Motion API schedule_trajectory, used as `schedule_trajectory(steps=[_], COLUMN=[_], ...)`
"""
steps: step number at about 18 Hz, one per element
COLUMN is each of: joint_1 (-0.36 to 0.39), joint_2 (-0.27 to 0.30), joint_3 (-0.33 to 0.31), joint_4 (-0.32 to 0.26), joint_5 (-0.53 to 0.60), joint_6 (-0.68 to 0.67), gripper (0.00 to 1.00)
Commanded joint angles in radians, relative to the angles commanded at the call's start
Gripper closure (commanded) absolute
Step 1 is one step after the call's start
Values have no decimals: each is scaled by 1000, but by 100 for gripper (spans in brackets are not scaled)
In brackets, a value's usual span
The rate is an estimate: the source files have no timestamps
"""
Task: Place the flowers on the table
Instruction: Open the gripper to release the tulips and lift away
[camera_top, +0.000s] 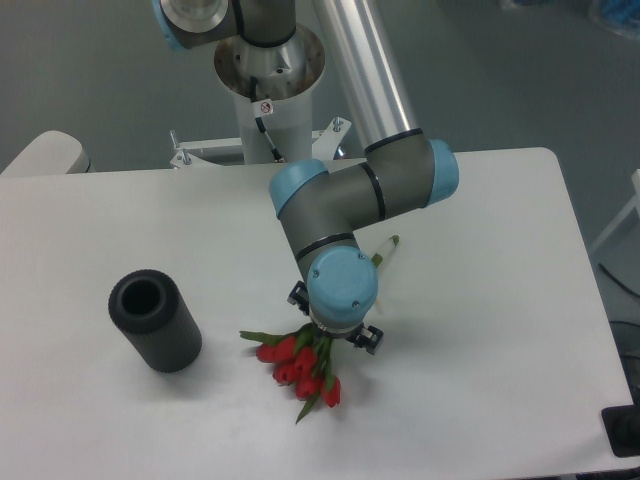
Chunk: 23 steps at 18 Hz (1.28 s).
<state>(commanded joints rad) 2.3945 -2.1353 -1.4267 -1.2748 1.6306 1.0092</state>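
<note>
Arm folded at the elbow, wrist pointing straight down, gripper (335, 338) partly hidden beneath wrist, open

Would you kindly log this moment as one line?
gripper: over flowers, open | flowers: on table | dark cylinder: apart, left

A black hollow cylinder (156, 321) stands upright at the left, its open round mouth turned up, its dark body running down to the table; the outer surface looks matte and rough — whether ribbed cannot be made out. Behind the far edge a pale rounded object (47, 153) shows at the upper left; a grey floor (520, 80) spreads beyond; at the lower right corner a small black item (625, 432) is cut off by the frame.
</note>
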Motion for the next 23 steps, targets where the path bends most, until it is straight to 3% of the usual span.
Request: schedule_trajectory(steps=[3, 7, 12, 14, 16, 23], joint_1=[9, 17, 43, 43, 45, 55], joint_2=[0, -3, -11, -20, -29, -64], joint_3=[15, 37, 63, 63, 68, 103], joint_4=[38, 45, 46, 78, 107, 104], joint_5=[0, -3, -9, -5, -5, 0], joint_6=[3, 58, 302, 377, 377, 385], gripper=[0, 0, 0, 0, 0, 0])
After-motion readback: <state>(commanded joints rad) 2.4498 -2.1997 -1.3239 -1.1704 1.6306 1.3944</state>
